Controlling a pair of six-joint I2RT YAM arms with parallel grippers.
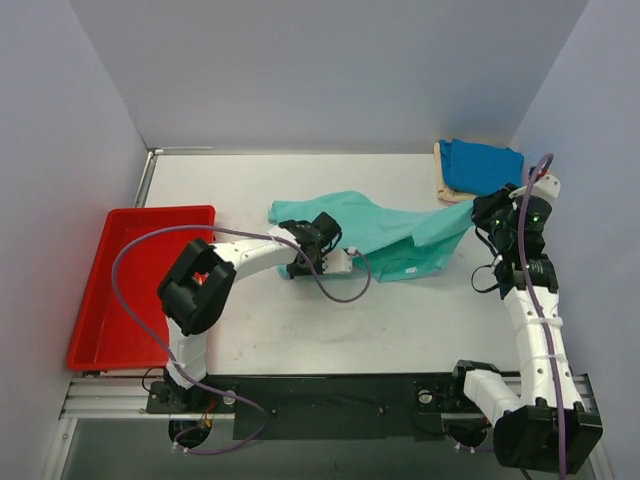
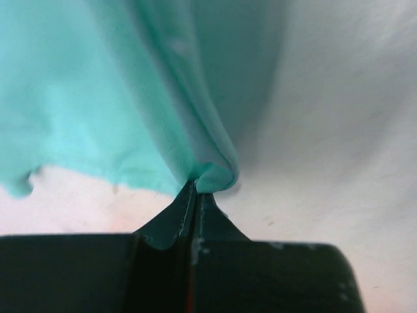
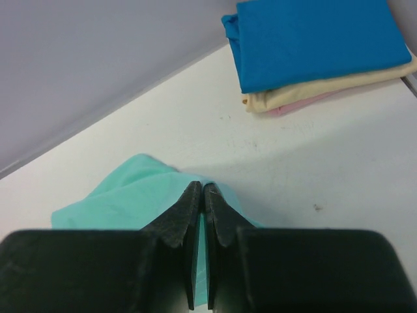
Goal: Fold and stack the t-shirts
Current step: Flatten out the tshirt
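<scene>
The teal-green t-shirt (image 1: 385,232) lies spread and stretched across the middle of the table. My left gripper (image 1: 322,235) is shut on its left part; in the left wrist view the cloth (image 2: 130,98) bunches in a fold at the fingertips (image 2: 195,189). My right gripper (image 1: 488,212) is shut on the shirt's right corner, and the cloth (image 3: 130,199) shows between the jaws (image 3: 202,189). The bright blue t-shirt (image 1: 482,166) lies folded on the cream t-shirt (image 1: 448,192) at the back right corner; both show in the right wrist view (image 3: 313,39).
A red tray (image 1: 140,280) stands at the left edge of the table. Grey walls close in the back and sides. A purple cable (image 1: 340,290) loops off the left arm over the table. A pink layer (image 3: 293,104) shows under the cream shirt.
</scene>
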